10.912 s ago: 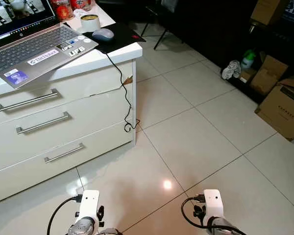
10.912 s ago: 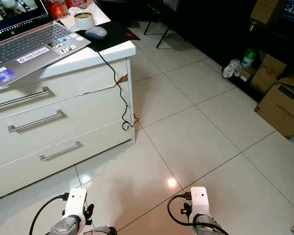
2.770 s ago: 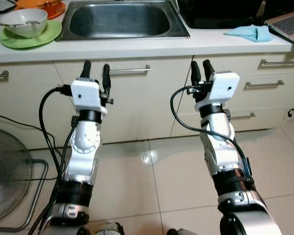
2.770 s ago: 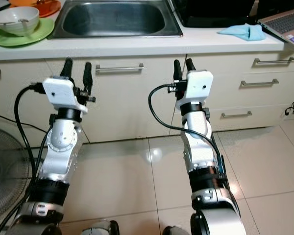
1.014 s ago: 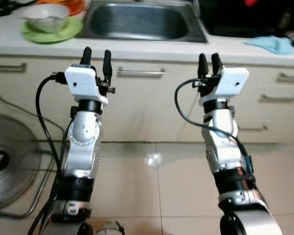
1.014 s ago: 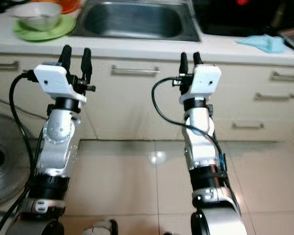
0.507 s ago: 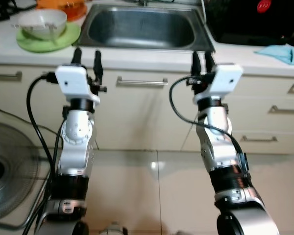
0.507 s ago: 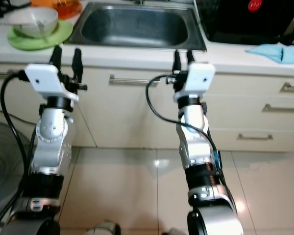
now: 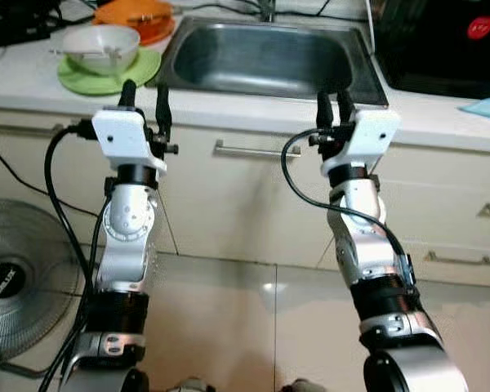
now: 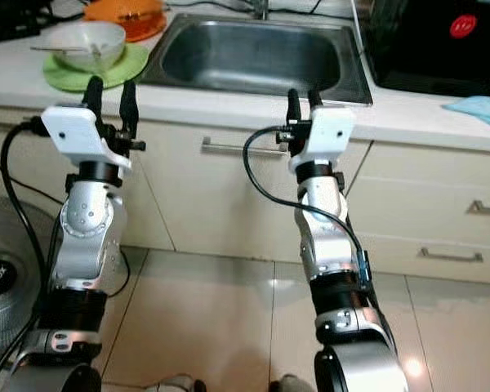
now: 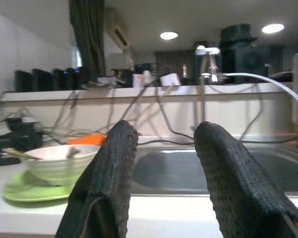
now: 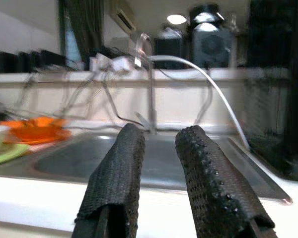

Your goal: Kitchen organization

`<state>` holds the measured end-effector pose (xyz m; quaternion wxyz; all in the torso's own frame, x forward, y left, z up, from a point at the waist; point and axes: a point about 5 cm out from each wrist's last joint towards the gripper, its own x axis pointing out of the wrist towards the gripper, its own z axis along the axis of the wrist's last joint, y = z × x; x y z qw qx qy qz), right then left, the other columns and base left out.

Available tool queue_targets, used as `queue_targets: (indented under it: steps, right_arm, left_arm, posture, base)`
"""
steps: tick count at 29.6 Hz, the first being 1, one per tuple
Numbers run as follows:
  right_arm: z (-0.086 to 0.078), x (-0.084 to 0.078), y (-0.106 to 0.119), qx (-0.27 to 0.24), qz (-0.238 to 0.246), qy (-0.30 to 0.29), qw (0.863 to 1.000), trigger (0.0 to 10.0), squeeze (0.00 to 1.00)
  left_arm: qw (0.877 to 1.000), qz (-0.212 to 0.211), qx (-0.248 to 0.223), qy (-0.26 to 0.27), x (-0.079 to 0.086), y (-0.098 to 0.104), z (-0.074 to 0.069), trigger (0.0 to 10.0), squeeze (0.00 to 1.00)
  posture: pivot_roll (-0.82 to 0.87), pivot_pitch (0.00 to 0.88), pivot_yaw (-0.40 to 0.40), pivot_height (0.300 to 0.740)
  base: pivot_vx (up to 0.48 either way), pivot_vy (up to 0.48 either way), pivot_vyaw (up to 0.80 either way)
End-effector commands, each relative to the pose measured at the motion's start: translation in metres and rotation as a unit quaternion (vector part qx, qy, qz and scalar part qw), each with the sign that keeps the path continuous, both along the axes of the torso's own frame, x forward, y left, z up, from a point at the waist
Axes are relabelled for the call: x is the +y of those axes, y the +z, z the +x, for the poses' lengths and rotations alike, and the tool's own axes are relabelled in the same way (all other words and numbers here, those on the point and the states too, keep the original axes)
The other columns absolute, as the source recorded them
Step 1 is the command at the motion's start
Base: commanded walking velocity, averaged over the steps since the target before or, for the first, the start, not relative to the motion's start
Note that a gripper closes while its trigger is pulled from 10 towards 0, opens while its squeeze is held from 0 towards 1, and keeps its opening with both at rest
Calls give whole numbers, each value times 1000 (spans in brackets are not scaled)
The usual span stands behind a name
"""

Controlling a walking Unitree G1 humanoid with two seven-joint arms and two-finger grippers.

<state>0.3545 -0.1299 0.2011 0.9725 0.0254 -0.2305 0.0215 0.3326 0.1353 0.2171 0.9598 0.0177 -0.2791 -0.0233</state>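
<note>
Facing a white counter (image 9: pixel 441 122) with a steel sink (image 9: pixel 265 57) sunk into it, both arms raised in front of the cupboard fronts. Holding the left gripper (image 9: pixel 144 96) up just short of the counter edge, fingers (image 11: pixel 111 173) parted a little and gripping nothing. Holding the right gripper (image 9: pixel 333 104) up level with the sink's front rim, fingers (image 12: pixel 121 173) likewise slightly apart and empty. Sitting to the left of the sink: a pale bowl (image 9: pixel 100 47) on a green plate (image 9: pixel 82 80) (something thin resting across the bowl), with an orange dish (image 9: pixel 136 14) behind. Lying at the counter's far right, a blue cloth (image 9: pixel 488 108). Standing on the floor at the left, a fan (image 9: pixel 16 282)
</note>
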Motion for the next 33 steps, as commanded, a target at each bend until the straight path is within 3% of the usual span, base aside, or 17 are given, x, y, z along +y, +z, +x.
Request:
queue_targets:
  steps: [1, 9, 14, 33]
  right_arm:
    - [0, 7, 7, -12, 5, 10, 1000, 10000, 0]
    - [0, 7, 6, -10, 4, 9, 1000, 10000, 0]
    - [0, 8, 7, -13, 4, 13, 1000, 10000, 0]
    - [-1, 8, 8, -16, 22, 21, 999, 10000, 0]
  left_arm:
    - [1000, 6, -2, 11, 8, 2, 0, 10000, 0]
    - [1000, 6, -2, 13, 8, 2, 0, 10000, 0]
    - [1000, 5, -1, 14, 8, 2, 0, 10000, 0]
    - [1000, 6, 0, 16, 9, 2, 1, 10000, 0]
  posture:
    - [106, 100, -23, 740]
    - [107, 100, -24, 740]
    - [107, 100, -24, 740]
    - [107, 99, -23, 740]
  base:
    - [307, 0, 800]
    - [304, 0, 0]
    - [302, 0, 556]
    - [304, 0, 0]
